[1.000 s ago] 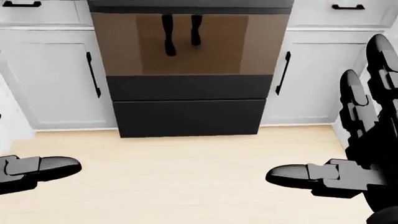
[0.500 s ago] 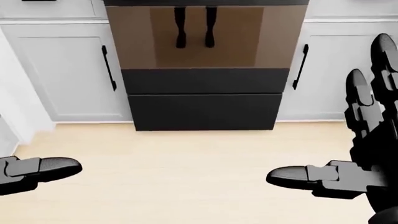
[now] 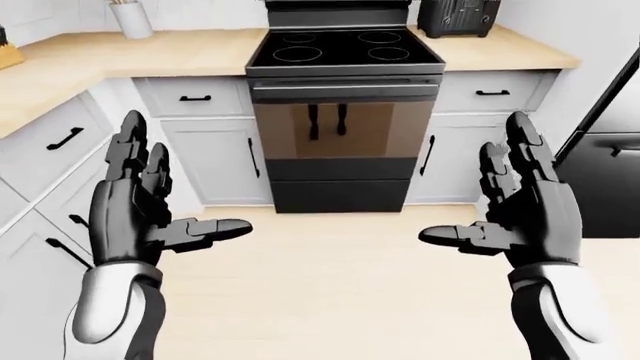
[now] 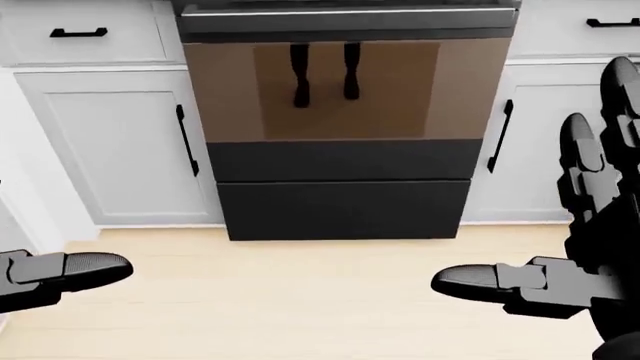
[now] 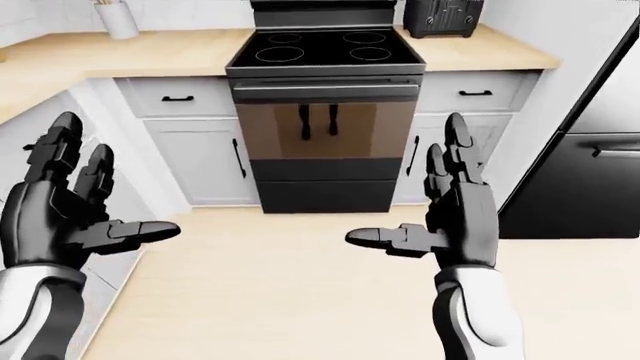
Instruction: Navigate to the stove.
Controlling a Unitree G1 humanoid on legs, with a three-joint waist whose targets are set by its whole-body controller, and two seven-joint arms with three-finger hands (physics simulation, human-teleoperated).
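The stove (image 3: pixel 345 112) is black, with four round rings on top and a brown glass door. It sits in the middle of the top part of the left-eye view, between white cupboards (image 3: pixel 215 157). In the head view the whole picture has slid down since half a second ago, so the camera moved. A cup (image 3: pixel 131 19) stands on the counter (image 3: pixel 150 56) left of the stove, a black box (image 3: pixel 458 16) right of it. The left hand (image 3: pixel 150 217) and right hand (image 3: pixel 515 217) are spread wide, holding nothing. Bare floor (image 3: pixel 330 277) lies below the stove.
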